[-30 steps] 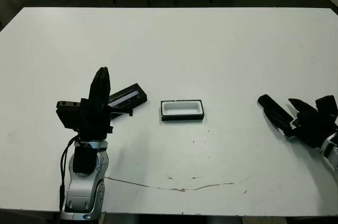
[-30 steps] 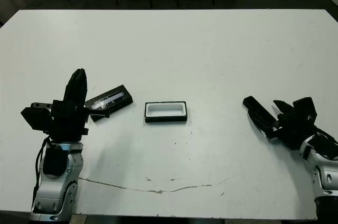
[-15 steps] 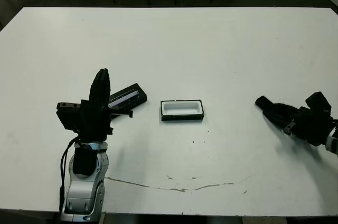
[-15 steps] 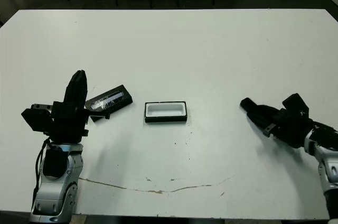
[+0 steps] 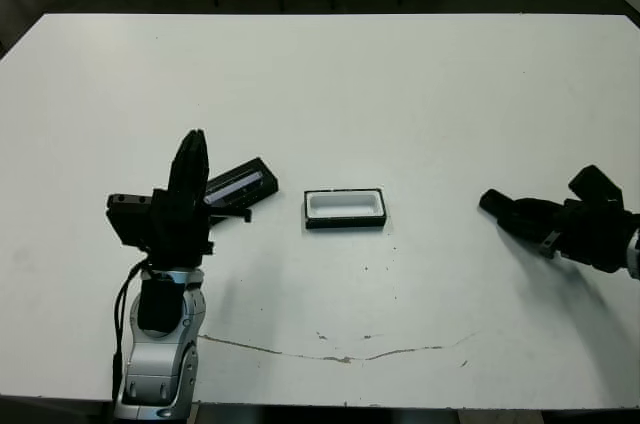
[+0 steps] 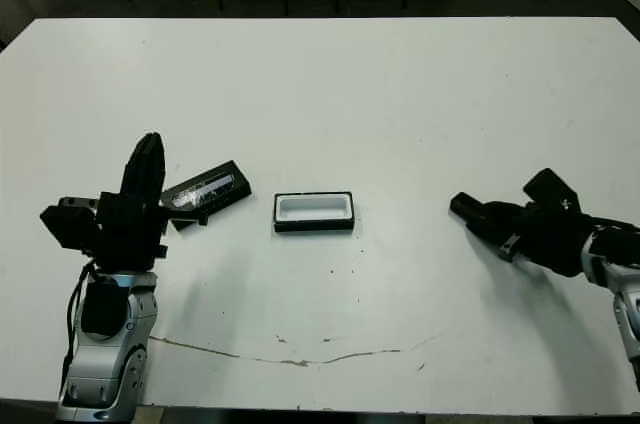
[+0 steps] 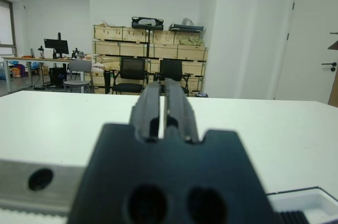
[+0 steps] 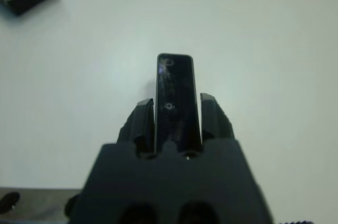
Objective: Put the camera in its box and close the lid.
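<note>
The camera (image 8: pixel 174 102) sits clamped in the right claw (image 6: pixel 480 216), well right of the open box (image 5: pixel 345 208); the left claw (image 5: pixel 190 169) points forward, fingers pressed together, beside the lid (image 5: pixel 238 184).

Black box (image 5: pixel 345 209) lined white; black lid (image 5: pixel 238 184) with grey strip; white table (image 5: pixel 400 94).

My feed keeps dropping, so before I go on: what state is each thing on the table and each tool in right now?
box: open, white inside empty, flat on the table.
lid: off the box, lying to its left, partly behind the left tool.
camera: clamped on edge in the right tool, off to the right of the box.
left tool: shut, empty, pointing forward.
right tool: shut on the camera.
</note>
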